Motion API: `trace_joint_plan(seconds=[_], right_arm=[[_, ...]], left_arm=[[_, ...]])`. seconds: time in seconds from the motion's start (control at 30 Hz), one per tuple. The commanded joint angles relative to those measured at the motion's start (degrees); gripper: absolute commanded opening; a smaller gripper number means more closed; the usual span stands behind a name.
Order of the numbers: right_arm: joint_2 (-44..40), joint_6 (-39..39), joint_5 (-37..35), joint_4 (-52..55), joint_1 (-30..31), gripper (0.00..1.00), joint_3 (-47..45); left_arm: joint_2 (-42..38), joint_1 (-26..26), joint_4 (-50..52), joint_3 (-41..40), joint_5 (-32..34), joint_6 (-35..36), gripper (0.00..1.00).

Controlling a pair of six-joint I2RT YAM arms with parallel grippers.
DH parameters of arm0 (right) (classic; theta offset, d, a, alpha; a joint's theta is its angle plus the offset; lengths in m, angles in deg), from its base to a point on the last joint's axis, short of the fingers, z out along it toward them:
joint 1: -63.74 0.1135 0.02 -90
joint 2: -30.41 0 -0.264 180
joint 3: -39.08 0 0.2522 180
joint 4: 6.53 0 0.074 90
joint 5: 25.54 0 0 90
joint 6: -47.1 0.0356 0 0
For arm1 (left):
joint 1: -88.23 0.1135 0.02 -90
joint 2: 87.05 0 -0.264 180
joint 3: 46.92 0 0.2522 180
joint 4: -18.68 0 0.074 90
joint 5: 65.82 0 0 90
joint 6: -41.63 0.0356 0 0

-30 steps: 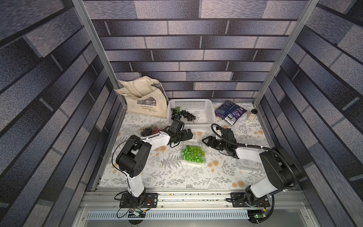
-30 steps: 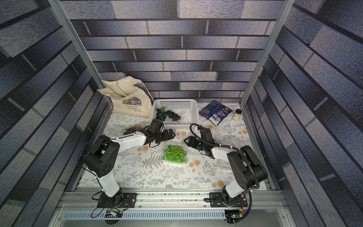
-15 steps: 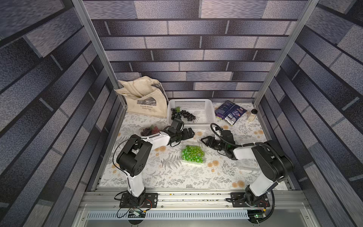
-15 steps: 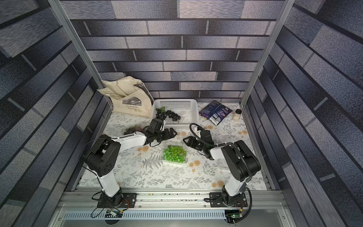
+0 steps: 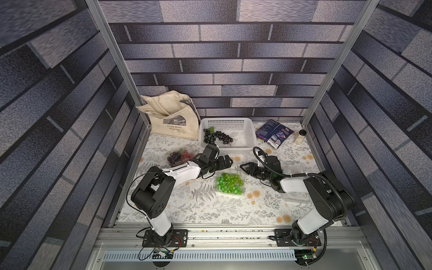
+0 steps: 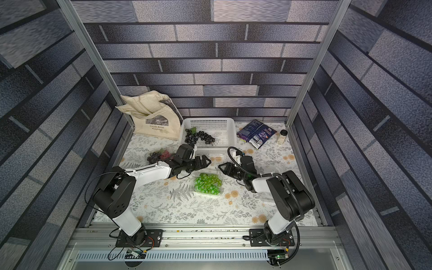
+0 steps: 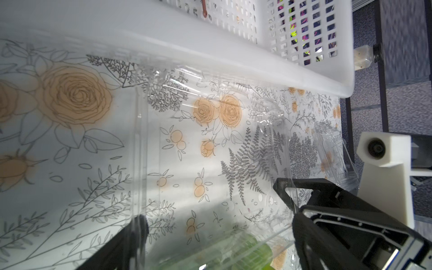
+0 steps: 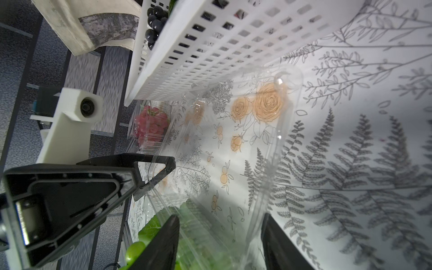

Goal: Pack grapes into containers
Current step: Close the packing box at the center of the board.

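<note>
Grapes were not in hand: the right pincer (image 8: 219, 218), jaws half parted, straddled one end of the empty clamshell (image 8: 257, 131), with no sure grip showing. The left pincer (image 5: 229, 162), spread wide and empty, met its opposite end. Judged best: pin the base and pinch only the lid's lip. Just beyond, dark grapes (image 5: 216, 138) lay in the white basket (image 5: 253, 131), apart from both.

Right gripper (image 5: 243, 167) narrowing its jaws a little across the wall of the empty clear container (image 8: 284, 131), right arm (image 5: 292, 184) drawing its elbow in slightly from the edge of the table (image 5: 205, 210), forearm swinging a touch toward the middle.
</note>
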Motion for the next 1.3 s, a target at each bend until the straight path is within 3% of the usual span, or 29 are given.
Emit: trace_joint_plan(seconds=[0.0,0.27,0.7,1.27], right_arm=[[-3.9,-4.5,-1.6,5.6,1.0,0.57,0.6],[-6.6,-9.4,-4.1,15.9,2.3,0.57,3.7],[-4.6,-9.8,-5.8,16.5,3.7,0.57,3.4],[-11.1,-12.3,-6.8,20.2,4.1,0.59,4.0]], left_arm=[[-2.9,-0.9,0.0,-0.3,0.7,-0.4,0.98],[-3.5,-1.7,1.3,0.1,1.3,-0.3,0.98],[-5.1,-3.2,2.1,-3.1,3.5,-1.3,0.98],[-7.5,-3.1,4.8,-1.6,5.3,0.8,0.99]])
